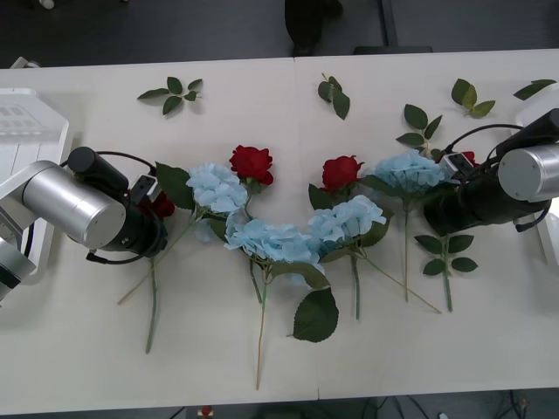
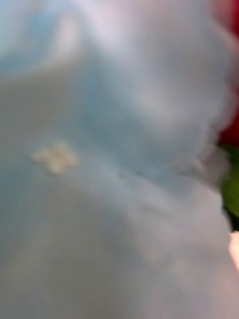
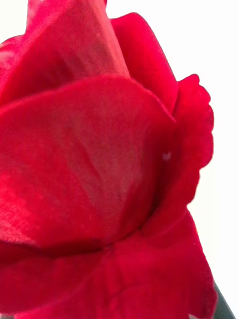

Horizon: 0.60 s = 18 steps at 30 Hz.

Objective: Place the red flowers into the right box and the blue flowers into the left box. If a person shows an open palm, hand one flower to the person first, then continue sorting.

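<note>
White table [image 1: 419,349], four blue flowers [image 1: 271,240], four red flowers [image 1: 251,163]

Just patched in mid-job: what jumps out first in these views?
A curved row of blue flowers and red flowers lies across the middle of the white table. Both arms are down at its ends: the left arm at a red rose, the right arm at a blue head. Each wrist view is pressed close against petals.
</note>
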Available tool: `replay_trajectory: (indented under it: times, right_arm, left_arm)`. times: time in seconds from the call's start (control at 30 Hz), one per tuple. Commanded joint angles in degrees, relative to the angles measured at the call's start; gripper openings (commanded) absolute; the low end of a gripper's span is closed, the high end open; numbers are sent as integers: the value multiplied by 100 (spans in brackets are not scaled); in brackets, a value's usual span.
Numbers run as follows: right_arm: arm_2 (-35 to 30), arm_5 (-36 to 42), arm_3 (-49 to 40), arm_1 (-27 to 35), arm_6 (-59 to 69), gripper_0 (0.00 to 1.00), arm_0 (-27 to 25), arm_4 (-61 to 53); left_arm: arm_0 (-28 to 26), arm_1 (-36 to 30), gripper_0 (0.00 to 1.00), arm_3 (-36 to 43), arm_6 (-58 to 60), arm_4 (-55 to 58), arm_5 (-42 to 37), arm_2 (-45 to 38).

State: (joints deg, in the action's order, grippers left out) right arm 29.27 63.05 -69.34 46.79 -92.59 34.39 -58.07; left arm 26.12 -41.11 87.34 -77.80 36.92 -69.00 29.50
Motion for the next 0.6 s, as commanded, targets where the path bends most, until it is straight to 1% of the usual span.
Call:
replay_trajectory:
  times: [0.03,0.23,0.33,0.47,0.6]
  right_arm:
    - [-114,-3,-10,-91,180,0,314,59]
    - [-176,85,-10,-21,197,0,393,6]
    - [-307,296,-10,67,171,0,481,-38]
    - [-457,586,-10,330,101,0,631,-73]
    - [-457,805,-10,673,48,0,859,-91]
  left_arm:
    - [227,94,0,-15,353,-71,10,47]
    - [227,94,0,-15,397,-97,10,47]
    - [227,94,0,-15,414,-123,19,47]
    - [227,94,0,-15,458,-176,10,47]
    - [227,85,0,-15,485,-211,10,47]
